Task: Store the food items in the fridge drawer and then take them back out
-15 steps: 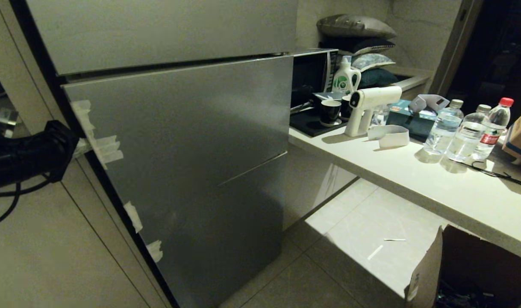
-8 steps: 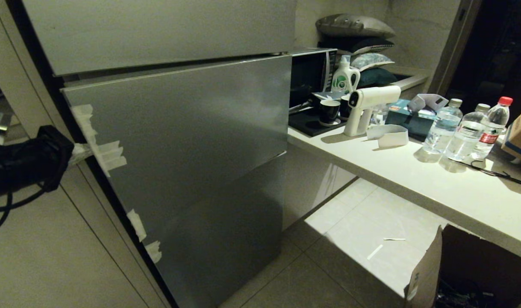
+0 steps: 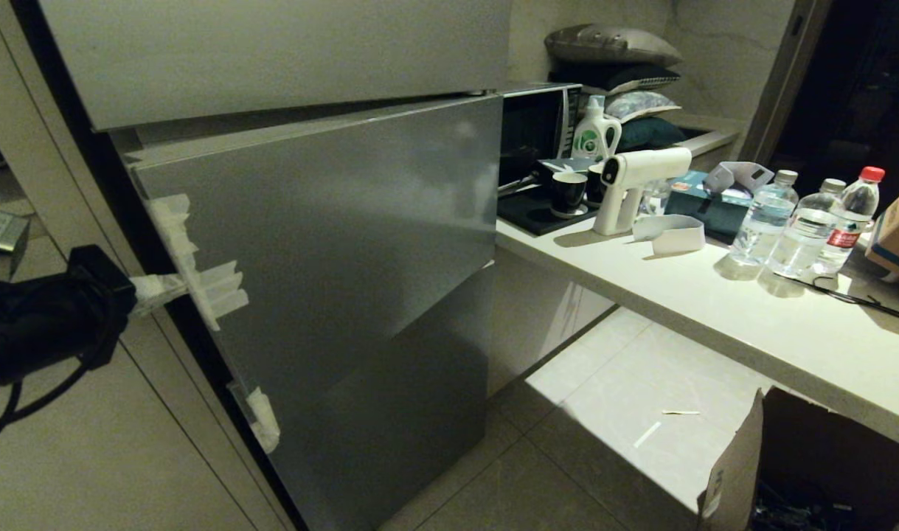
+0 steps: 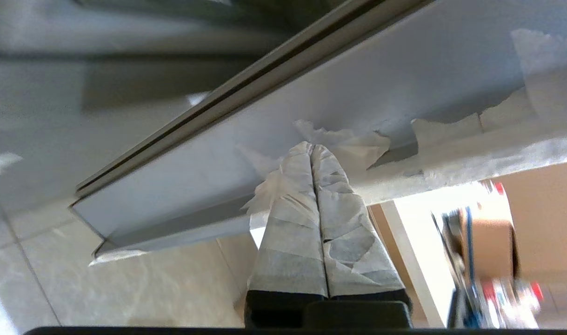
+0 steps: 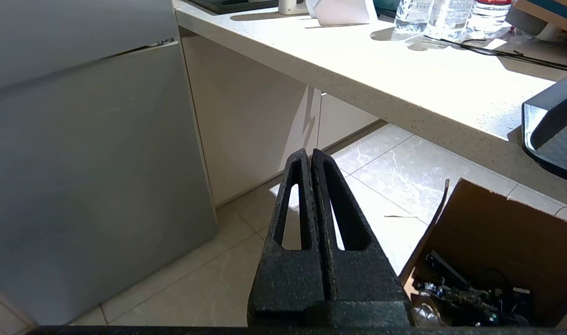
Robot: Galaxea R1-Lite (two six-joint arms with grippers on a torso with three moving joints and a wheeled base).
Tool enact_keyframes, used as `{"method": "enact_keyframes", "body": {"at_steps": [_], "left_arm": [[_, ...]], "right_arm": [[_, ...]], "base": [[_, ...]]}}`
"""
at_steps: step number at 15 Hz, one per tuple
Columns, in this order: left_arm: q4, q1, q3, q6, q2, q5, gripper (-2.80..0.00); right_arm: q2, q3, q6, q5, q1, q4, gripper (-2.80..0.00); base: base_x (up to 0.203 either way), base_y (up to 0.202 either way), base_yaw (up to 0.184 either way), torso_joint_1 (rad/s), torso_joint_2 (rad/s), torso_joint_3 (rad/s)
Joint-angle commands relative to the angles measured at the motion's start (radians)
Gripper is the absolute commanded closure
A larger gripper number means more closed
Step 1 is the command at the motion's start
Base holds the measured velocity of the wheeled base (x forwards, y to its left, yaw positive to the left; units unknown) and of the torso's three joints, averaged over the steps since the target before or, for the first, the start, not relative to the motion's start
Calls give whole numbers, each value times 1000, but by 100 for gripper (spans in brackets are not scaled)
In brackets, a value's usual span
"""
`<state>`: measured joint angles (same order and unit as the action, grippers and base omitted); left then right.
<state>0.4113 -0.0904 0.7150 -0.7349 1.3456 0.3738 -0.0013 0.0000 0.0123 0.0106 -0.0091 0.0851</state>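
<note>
The fridge drawer and the food items are hidden behind the grey steel fridge door (image 3: pixel 331 243), which stands slightly ajar at its left edge. My left gripper (image 3: pixel 180 284) reaches in from the left. Its tape-wrapped fingers (image 4: pixel 292 218) are pressed together, with nothing seen between them. The tips of the left gripper (image 4: pixel 311 147) rest against the door's (image 4: pixel 357 93) taped edge, among torn white tape scraps (image 3: pixel 224 291). My right gripper (image 5: pixel 309 151) is shut and empty, hanging parked above the floor tiles, beside the fridge and out of the head view.
A pale counter (image 3: pixel 714 310) runs along the right with a microwave (image 3: pixel 537 125), a white spray gun (image 3: pixel 633 177), cups and water bottles (image 3: pixel 766 221) on it. An open cardboard box (image 3: pixel 810 472) stands on the floor under the counter's edge. Closed grey panels sit above (image 3: pixel 272 51) and below (image 3: pixel 390 398) the door.
The door's left edge has swung outward and a wider dark gap shows behind it. My left gripper has moved outward with that edge. The right arm has not moved.
</note>
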Motion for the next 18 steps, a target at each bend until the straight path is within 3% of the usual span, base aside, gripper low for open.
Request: {"method": "enact_keyframes", "body": {"at_steps": [1, 9, 13, 15, 18], "left_arm": [[3, 70, -39, -2, -60, -4, 0], [1, 356, -128, -1, -216, -9, 0], [-8, 392, -176, 15, -329, -12, 0], [-27, 392, -194, 90, -408, -33, 0], [-211, 391, -193, 323, -609, -55, 0]], "right_arm": [[0, 31, 0, 1, 0, 1, 0], [0, 31, 0, 0, 0, 1, 0], [0, 31, 0, 0, 0, 1, 0], [0, 31, 0, 0, 0, 1, 0], [0, 31, 0, 0, 0, 1, 0]], "base": [[0, 0, 0, 0, 0, 0], [0, 0, 0, 0, 0, 0], [0, 0, 0, 0, 0, 0], [0, 0, 0, 0, 0, 0], [0, 0, 0, 0, 0, 0]]}}
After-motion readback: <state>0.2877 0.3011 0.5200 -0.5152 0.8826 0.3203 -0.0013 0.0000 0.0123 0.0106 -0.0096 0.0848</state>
